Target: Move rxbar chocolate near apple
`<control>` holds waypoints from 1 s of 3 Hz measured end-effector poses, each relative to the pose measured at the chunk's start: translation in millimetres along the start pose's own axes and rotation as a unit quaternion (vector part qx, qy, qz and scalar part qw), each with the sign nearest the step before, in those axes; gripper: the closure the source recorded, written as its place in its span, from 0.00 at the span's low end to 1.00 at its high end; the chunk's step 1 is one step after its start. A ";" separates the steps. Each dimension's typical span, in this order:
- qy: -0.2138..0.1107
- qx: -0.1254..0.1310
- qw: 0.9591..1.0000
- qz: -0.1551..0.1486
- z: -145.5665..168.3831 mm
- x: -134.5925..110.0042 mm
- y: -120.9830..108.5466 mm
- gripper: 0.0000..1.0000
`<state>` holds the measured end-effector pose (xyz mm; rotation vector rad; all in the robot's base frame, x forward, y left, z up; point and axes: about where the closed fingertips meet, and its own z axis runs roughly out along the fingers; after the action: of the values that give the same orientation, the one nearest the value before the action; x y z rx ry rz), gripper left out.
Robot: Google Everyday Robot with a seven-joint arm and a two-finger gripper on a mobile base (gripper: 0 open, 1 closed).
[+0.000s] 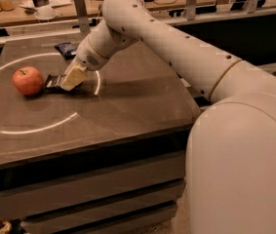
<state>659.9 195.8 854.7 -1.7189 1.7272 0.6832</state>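
Observation:
The red-orange apple sits on the left of the dark table. The rxbar chocolate, a flat dark bar, lies low at the table top just right of the apple, its left end almost touching it. My gripper reaches in from the right with its pale fingers opening at the bar's right end, which they hide.
A dark blue packet lies at the back of the table behind my wrist. A wooden counter with jars and a cup runs behind the table. The table's right corner and front edge drop off.

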 end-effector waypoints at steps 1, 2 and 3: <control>-0.013 0.007 1.000 0.014 -14.6 -2.5 4.5 0.04; -0.024 0.035 0.999 0.031 -42.8 3.3 -5.0 0.00; -0.031 0.121 0.991 0.053 -124.4 34.5 -35.3 0.00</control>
<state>688.6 80.9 916.9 -1.4342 1.7883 0.5416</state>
